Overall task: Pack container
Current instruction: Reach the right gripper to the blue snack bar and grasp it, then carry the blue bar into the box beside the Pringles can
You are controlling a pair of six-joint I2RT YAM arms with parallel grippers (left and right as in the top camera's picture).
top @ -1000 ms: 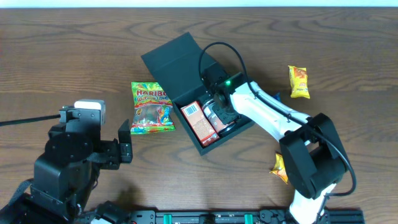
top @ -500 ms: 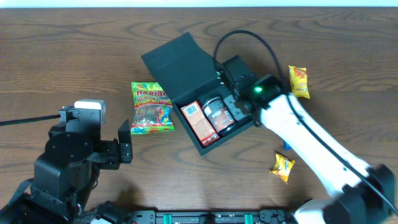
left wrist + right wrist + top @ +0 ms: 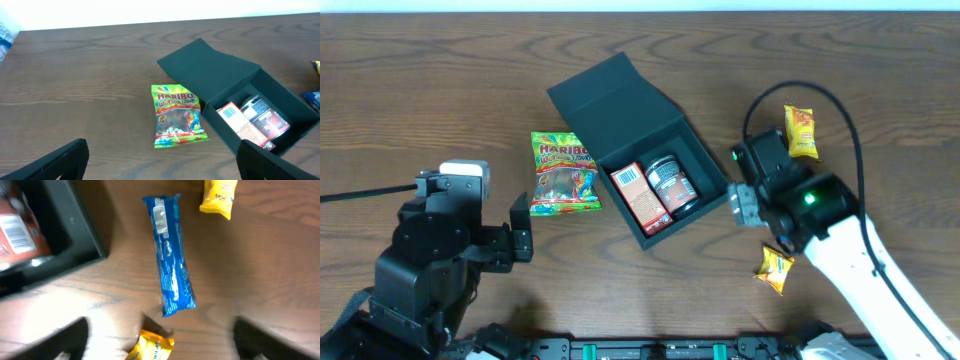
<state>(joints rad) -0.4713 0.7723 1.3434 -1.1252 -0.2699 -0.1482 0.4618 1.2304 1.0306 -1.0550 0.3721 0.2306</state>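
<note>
Found the dark teal-black matte square cardboard box (image 3: 615, 105) mid-way along the brown wooden counter (image 3: 440, 60), hinged flap standing open, holding an orange-red carton (image 3: 640, 198) beside a dark jar (image 3: 672, 185). Caught only by the two wrist views: a blue snack bar (image 3: 170, 255) just outside the box wall. Saw left claw (image 3: 160, 160) and right claw (image 3: 162, 330) spread wide, empty.

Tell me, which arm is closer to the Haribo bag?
Left. The left fingers sit just below and left of the Haribo bag, apart from it. The right fingers are on the far side of the box, to its right.
</note>
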